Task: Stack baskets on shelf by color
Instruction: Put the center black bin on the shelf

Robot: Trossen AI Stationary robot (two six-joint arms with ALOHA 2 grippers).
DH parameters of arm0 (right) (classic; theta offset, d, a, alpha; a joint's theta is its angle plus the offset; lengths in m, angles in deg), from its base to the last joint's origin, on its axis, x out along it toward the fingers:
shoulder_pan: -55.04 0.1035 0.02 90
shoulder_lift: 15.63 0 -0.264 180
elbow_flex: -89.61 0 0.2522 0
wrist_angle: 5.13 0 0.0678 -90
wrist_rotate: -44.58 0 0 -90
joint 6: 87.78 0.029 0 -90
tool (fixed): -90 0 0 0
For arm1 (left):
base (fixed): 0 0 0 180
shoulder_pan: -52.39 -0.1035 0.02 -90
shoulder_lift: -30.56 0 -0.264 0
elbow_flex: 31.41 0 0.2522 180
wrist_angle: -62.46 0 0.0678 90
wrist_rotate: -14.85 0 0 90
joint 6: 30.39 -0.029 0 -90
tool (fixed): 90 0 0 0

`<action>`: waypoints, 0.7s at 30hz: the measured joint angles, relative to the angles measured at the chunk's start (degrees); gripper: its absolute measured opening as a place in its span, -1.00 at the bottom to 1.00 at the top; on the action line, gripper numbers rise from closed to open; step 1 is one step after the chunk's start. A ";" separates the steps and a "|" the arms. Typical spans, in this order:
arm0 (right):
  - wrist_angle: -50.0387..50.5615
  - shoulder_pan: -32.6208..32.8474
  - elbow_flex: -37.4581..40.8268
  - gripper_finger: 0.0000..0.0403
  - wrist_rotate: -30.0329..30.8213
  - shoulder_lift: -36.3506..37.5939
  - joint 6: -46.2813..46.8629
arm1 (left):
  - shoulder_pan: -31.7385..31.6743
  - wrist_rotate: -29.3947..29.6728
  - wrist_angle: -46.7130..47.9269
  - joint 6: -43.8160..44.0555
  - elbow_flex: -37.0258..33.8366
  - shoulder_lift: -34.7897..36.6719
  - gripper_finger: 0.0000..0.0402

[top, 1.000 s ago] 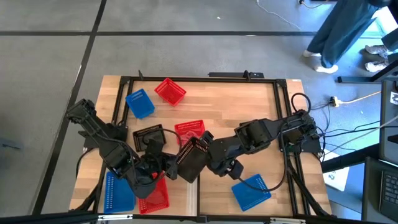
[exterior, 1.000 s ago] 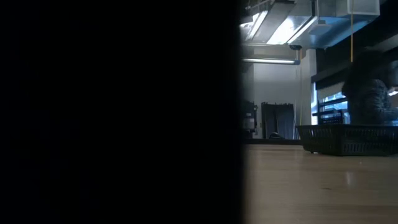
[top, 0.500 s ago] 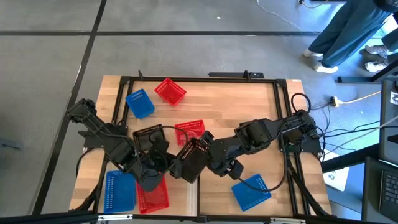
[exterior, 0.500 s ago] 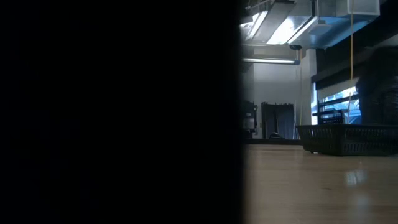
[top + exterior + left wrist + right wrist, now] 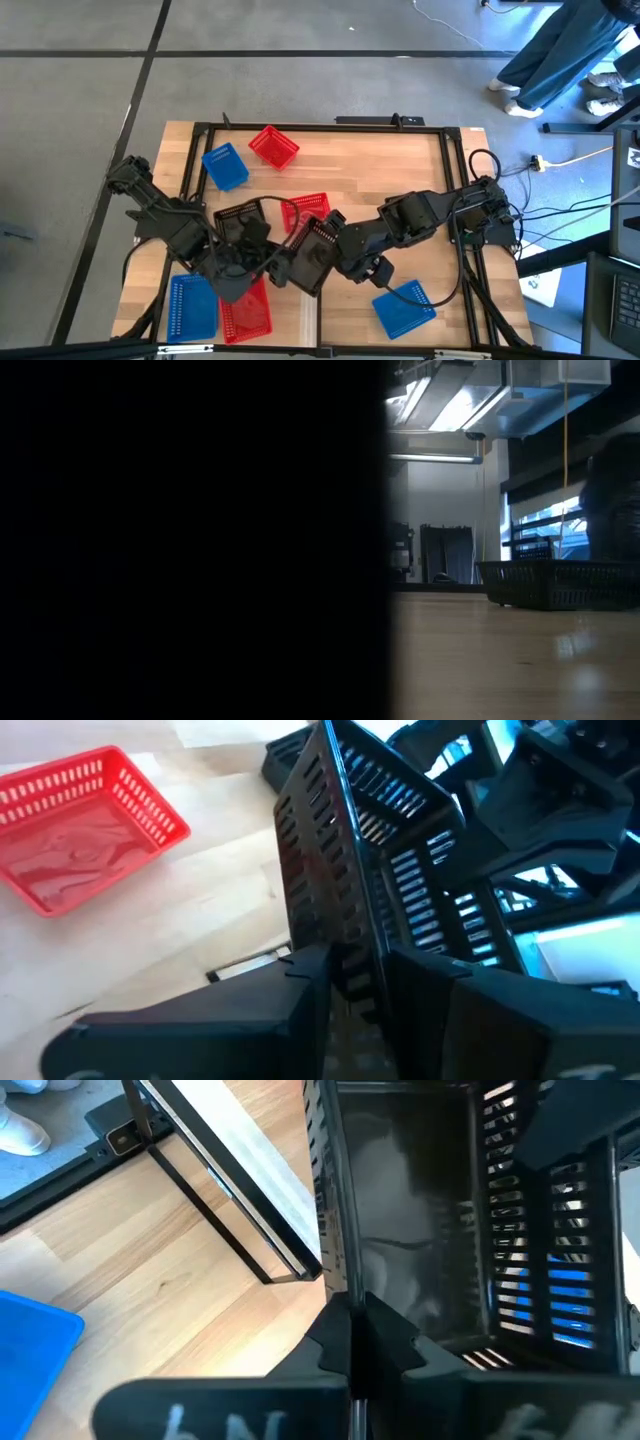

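The left gripper (image 5: 268,268) has stayed at the black basket (image 5: 310,257). That basket is still held up in about the same place. Only the right gripper now pinches its wall; the left has partly opened.

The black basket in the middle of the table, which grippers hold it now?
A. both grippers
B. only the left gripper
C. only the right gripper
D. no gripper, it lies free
C: the wrist views show the left gripper part open and the right gripper shut on a wall of the tilted black basket.
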 joint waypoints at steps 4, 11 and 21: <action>-0.02 0.02 0.00 -0.99 -0.25 0.00 0.05 | 0.01 -3.19 -0.36 1.05 0.00 0.00 -0.66; 0.15 0.04 0.00 -0.99 -0.25 0.00 -0.10 | -1.23 -6.90 0.01 1.03 0.00 0.01 -0.66; 0.39 0.04 0.00 -0.99 -0.22 0.00 -0.10 | -4.25 -12.98 0.88 -0.69 0.00 0.02 -0.80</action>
